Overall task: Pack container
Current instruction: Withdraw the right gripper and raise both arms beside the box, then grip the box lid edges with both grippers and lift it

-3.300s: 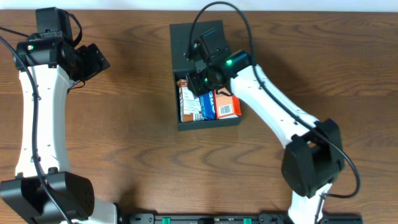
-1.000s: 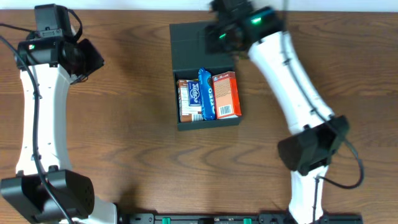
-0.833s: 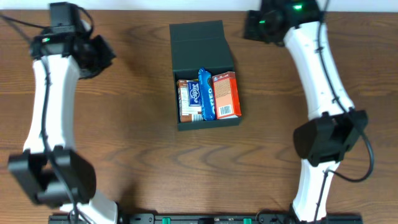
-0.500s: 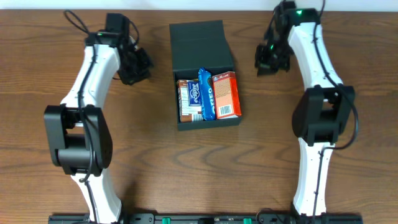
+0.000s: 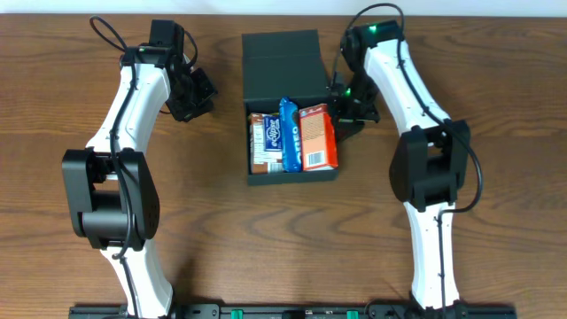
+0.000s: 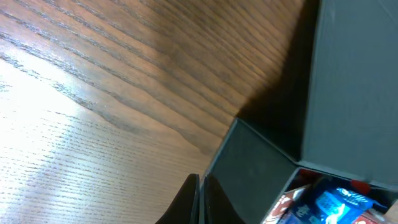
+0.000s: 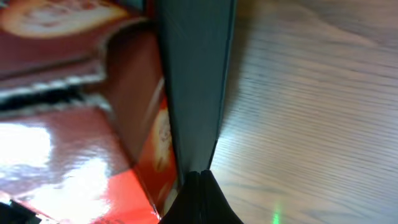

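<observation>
Container (image 5: 282, 58) dark teal-black, matte; table (image 5: 221, 248) brown woodgrain; orange-red packet (image 5: 318, 137); blue packet (image 5: 290, 135); brown-white packet (image 5: 263, 142).

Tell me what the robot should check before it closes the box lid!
1. Are the snacks inside? The blue packet, orange box and brown packet all lie in the container: ok.
2. Is the lid free? It lies open behind the snacks with nothing on it: ok.
3. Is the left gripper empty? It is shut, holds nothing and sits beside the container's left corner: ok.
4. Is the right gripper clear? It is shut, with its tips at the right wall's top edge; touching or not: cannot tell.
5. Do the snacks sit below the rim? Cannot tell.
</observation>
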### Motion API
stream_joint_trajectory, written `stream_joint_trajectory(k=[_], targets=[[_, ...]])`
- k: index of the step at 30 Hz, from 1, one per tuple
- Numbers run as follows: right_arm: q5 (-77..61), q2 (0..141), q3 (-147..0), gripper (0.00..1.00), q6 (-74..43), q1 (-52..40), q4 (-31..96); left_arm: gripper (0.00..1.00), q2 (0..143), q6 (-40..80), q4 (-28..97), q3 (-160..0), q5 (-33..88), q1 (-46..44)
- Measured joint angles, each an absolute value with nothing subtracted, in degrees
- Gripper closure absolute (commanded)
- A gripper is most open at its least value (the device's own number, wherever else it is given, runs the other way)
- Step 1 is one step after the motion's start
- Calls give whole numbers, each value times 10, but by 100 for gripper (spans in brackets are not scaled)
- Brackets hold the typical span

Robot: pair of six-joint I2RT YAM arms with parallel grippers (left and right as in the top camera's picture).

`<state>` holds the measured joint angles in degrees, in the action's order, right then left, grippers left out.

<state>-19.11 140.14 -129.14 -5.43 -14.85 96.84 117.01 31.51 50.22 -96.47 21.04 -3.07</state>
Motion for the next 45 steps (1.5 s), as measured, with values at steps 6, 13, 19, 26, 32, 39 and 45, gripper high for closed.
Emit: stream_joint_trajectory(k=[6, 13, 19, 26, 32, 39, 45], targets=[[-201, 1401, -1291, 98, -54, -145, 968, 94, 1170, 315, 503, -965, 210, -31], [-216, 1401, -1291, 99, -54, -138, 956, 94, 1170, 315, 498, -965, 210, -31], [-194, 1401, -1288, 99, -70, -128, 817, 94, 1170, 333, 456, -964, 210, -31], [-195, 1401, -1287, 99, -96, -76, 677, 94, 1173, 389, 401, -964, 211, -34], [-228, 1413, -1287, 99, -101, -70, 635, 94, 1224, 437, 344, -964, 237, -46], [-294, 1459, -1287, 99, -101, -70, 604, 94, 1269, 494, 291, -964, 266, -50], [-351, 1480, -1287, 99, -101, -70, 558, 94, 1277, 511, 271, -964, 286, -58]])
